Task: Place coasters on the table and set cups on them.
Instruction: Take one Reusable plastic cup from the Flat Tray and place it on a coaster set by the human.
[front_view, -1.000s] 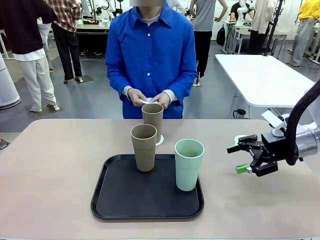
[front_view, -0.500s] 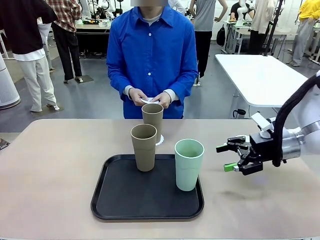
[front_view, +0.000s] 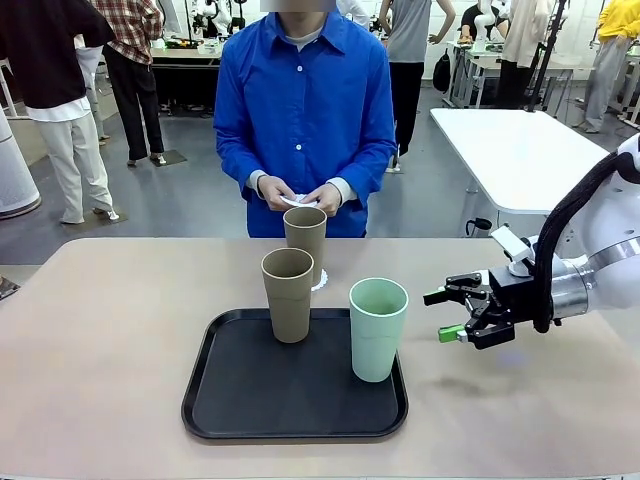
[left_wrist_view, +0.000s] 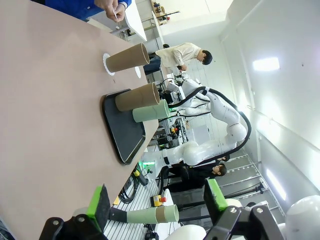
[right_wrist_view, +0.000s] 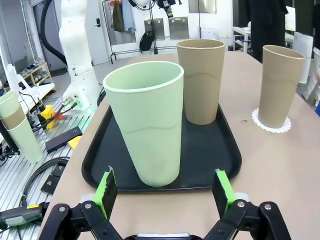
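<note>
Hovering over the beige surface (front_view: 100, 340) right of the black tray (front_view: 240, 400), the right end effector (front_view: 440, 316) gapes open and empty, facing the mint green cup (front_view: 378, 328) on the tray. The left end effector (left_wrist_view: 157, 200) is open too. Farther back a tan cup (front_view: 288, 295) stands on the tray; beyond it, a second tan cup (front_view: 305, 235) sits on a doily coaster (front_view: 321, 280).
</note>
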